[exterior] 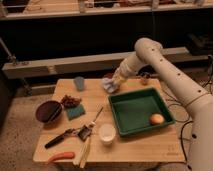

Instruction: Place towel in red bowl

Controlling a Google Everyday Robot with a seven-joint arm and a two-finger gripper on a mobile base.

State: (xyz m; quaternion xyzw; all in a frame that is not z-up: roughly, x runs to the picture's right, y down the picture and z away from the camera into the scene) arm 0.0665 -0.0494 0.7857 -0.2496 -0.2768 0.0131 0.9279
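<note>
While the end effector (115, 81) hangs above the far middle part of the table (150, 146), it is clamped on the towel (109, 87), which hangs as a pale bunch just under it. The red bowl (106, 76) shows only as a small reddish edge directly behind the towel. The cloth is therefore either over the bowl or just at its near side, and this view does not tell which. The step in hand seems to be the carrying of the towel to the bowl, and it looks almost finished. The next move probably calls for a small lowering until the cloth sits inside the rim, and then for a release. The green tray (137, 92) lies close on the right of the view and the blue-grey cup (79, 83) stands to the left, so the descent should be straight.
</note>
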